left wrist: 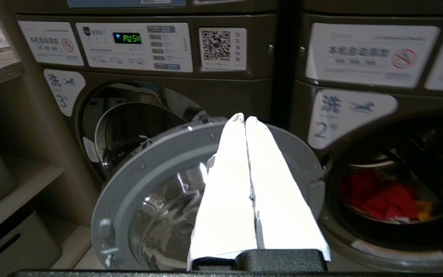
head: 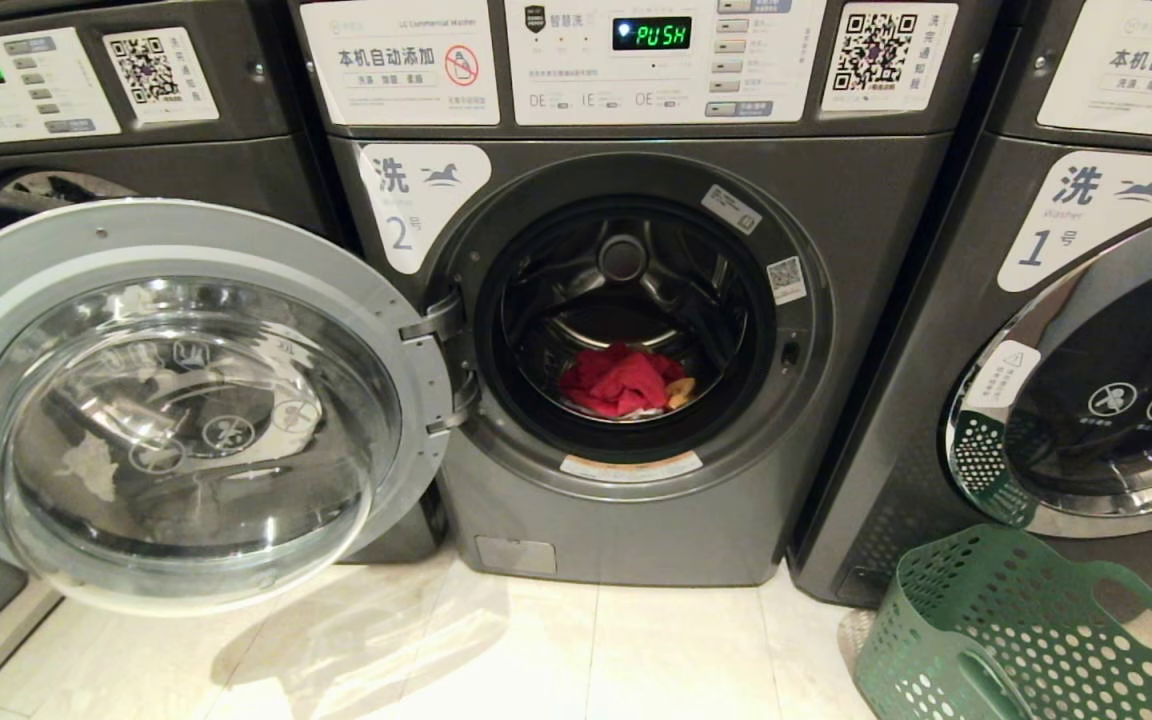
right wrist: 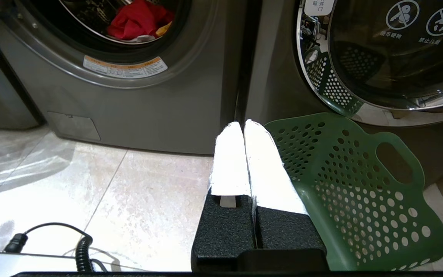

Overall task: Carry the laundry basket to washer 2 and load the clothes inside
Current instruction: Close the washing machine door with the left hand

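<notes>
Washer 2 sits mid-frame in the head view, its door swung wide at left and red clothes in the drum. The laundry basket sits lower right on the floor, just beside the clenched, empty right claw. The left claw, pressed closed and empty too, hangs in front of that open door.

Green perforated laundry basket; dark grey washer 2; red clothes.
</notes>
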Robot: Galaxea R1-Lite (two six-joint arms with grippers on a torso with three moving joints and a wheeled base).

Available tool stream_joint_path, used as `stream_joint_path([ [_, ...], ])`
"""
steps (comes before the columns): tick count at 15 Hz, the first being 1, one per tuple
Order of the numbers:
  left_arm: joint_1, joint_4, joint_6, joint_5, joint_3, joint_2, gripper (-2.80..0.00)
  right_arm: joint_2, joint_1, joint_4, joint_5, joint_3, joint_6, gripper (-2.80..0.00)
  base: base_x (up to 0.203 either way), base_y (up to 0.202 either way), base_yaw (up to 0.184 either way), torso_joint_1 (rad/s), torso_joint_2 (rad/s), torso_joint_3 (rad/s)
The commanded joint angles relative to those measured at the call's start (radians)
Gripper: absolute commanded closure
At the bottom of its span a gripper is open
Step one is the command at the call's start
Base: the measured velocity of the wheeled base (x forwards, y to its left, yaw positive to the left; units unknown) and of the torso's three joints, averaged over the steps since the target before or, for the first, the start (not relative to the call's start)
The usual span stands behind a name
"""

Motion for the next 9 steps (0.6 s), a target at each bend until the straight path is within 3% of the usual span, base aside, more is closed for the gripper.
stream_joint_path([
  [1,0.058,0.006,-0.004,0.002,-0.180,0.336,0.00,0.002,0.000,0.000,0.000,0.000,0.007,0.00,0.000,0.000,0.000,0.000,0.00,0.000],
  [3,0.209,0.014,-0.013,-0.043,-0.292,0.489,0.00,0.002,0.000,-0.002,-0.003,0.000,0.038,0.00,0.000,0.000,0.000,0.000,0.00,0.000],
  [5,0.337,0.031,-0.018,-0.141,-0.335,0.583,0.00,0.002,0.000,-0.002,-0.003,0.000,0.039,0.00,0.000,0.000,0.000,0.000,0.00,0.000],
  [6,0.389,0.043,-0.019,-0.225,-0.344,0.609,0.00,0.002,0.000,-0.002,-0.003,0.000,0.039,0.00,0.000,0.000,0.000,0.000,0.00,0.000],
  [7,0.428,0.049,-0.018,-0.312,-0.351,0.636,0.00,0.002,0.000,-0.002,-0.003,0.000,0.039,0.00,0.000,0.000,0.000,0.000,0.00,0.000],
  [9,0.467,0.051,-0.017,-0.409,-0.392,0.681,0.00,0.002,0.000,-0.002,-0.003,0.000,0.039,0.00,0.000,0.000,0.000,0.000,0.00,0.000],
])
